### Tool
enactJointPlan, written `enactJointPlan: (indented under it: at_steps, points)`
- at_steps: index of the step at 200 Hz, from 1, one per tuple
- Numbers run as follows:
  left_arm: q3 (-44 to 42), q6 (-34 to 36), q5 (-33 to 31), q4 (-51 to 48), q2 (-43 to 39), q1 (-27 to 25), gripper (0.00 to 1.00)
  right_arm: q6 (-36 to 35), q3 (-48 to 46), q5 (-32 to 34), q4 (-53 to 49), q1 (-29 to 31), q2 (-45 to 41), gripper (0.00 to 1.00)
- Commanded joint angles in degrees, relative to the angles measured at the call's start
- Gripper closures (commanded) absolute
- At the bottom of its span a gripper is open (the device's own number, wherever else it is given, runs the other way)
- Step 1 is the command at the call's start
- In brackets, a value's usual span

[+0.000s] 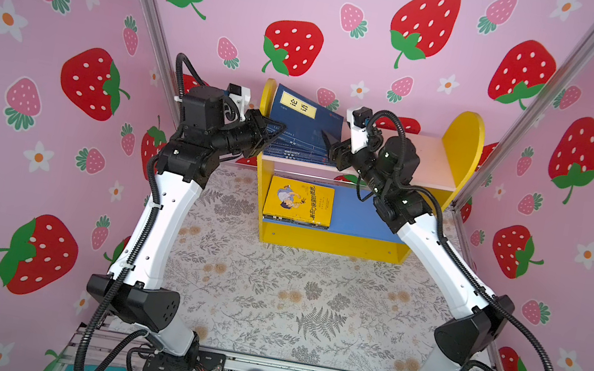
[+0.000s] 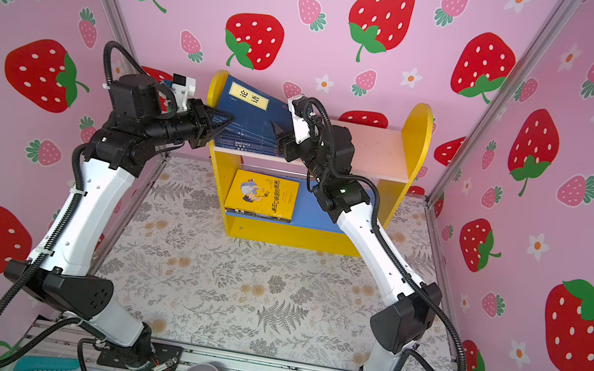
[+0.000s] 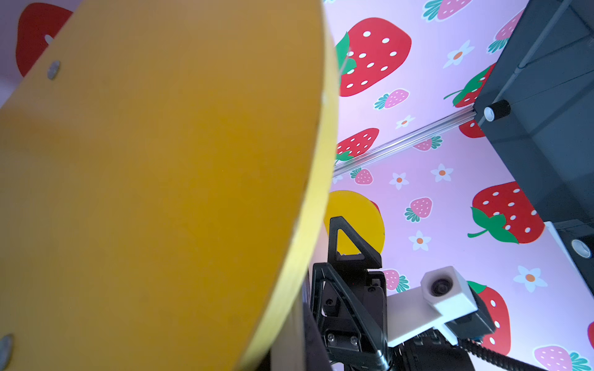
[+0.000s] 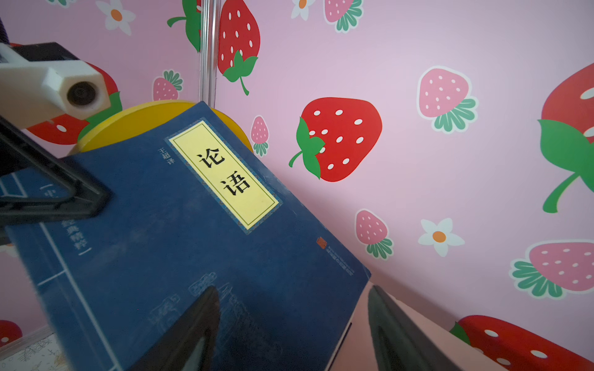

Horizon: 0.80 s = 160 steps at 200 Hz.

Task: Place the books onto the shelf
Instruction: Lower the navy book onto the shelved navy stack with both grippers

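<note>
While the navy book (image 1: pixel 300 121) leaned on the pink board (image 1: pixel 428 156) of the shelf (image 1: pixel 464 141), the right gripper (image 4: pixel 292 290) stood wide around its edge. The left gripper (image 1: pixel 274 131) looked almost closed, maybe pinching it. Light and bendy, it needed a grip on both edges.

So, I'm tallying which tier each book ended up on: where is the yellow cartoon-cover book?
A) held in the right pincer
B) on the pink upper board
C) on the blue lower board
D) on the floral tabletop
C: the yellow book lies flat on the blue lower board of the shelf, at its left end, atop darker books.
</note>
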Motion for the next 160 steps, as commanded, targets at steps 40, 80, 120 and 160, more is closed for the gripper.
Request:
enactJointPlan:
  at_steps: [40, 80, 120, 160]
  points:
    - [-1.0, 2.0, 0.2, 0.3, -2.4, 0.4, 0.60, -1.8, -2.4, 2.2, -3.6, 0.3, 0.3, 0.26]
    - [5.0, 6.0, -2.1, -5.6, -0.7, 5.2, 0.43, -1.3, -2.6, 2.2, -3.7, 0.3, 0.3, 0.26]
    - [15.9, 8.7, 0.6, -12.2, 5.1, 12.4, 0.40, -0.5, -2.8, 1.9, -3.5, 0.3, 0.4, 0.26]
    - [21.0, 17.5, 0.5, -19.6, 8.2, 12.8, 0.40, 0.2, -2.6, 1.6, -3.4, 0.3, 0.2, 0.26]
